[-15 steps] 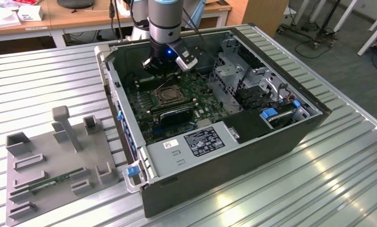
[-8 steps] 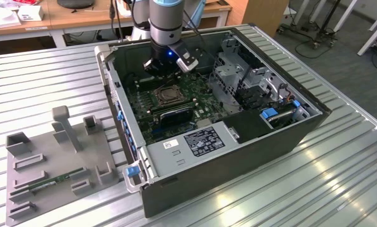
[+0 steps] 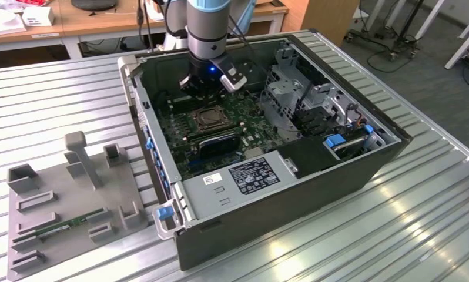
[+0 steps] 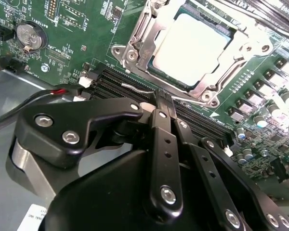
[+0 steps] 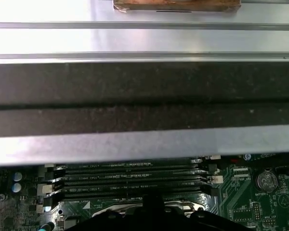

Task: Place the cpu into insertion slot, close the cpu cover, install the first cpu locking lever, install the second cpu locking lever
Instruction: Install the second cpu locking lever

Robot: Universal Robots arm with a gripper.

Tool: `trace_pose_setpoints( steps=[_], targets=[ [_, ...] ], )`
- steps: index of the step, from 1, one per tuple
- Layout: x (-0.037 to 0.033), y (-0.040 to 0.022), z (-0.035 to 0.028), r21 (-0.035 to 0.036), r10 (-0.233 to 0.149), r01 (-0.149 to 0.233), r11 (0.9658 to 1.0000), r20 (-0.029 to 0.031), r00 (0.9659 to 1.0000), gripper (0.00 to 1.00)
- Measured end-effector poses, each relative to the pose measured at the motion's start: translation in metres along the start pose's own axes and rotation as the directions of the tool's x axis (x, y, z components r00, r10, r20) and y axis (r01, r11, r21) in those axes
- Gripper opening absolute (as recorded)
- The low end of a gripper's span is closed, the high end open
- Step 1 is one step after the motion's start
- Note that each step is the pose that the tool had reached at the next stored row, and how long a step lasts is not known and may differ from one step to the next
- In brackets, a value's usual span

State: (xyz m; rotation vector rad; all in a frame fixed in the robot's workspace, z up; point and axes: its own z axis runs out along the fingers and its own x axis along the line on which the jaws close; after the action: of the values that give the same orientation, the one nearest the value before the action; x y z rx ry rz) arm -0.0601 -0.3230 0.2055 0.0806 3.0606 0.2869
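- Gripper (image 3: 204, 91) of mine, seen from the exterior view, hangs down inside the open computer case (image 3: 360, 158), which lies on its side on a slatted metal table (image 3: 391, 235). I am low over the green motherboard (image 3: 246, 111), near the insertion slot (image 3: 205, 119), between it and the far wall of the case.
- On the exterior view's left, a grey fixture tray (image 3: 58, 191) sits on the table close beside the case. A green memory stick (image 3: 66, 225) lies in it.
- In the second wrist view my two black fingers (image 4: 164, 144) are drawn narrow and meet at their tips, with no gap that I can see.
- Those tips sit over the long black memory slots (image 4: 197, 120), just beside the socket, at the end of a thin wire locking lever (image 4: 135, 87). They do not pinch that wire; at most they touch it.
- The cpu (image 4: 190, 45) lies flat in the insertion slot with its pale metal face up. The cpu cover (image 4: 135, 48) lies down around it as a silvery frame.
- A coin battery (image 4: 31, 36) sits on the board, well apart from the socket.
- In the first wrist view my fingers are a dark shape over the silvery edge of the socket. The memory slots lie just past them, and beyond those is the dark case wall (image 5: 144, 96).
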Motion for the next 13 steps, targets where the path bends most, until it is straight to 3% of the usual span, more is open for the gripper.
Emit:
trace_pose_setpoints(
  steps=[13],
  targets=[
    [-0.0004, -0.0031, 0.0063, -0.0001, 0.0, 0.0, 1.0, 0.0, 1.0, 0.11]
  ],
)
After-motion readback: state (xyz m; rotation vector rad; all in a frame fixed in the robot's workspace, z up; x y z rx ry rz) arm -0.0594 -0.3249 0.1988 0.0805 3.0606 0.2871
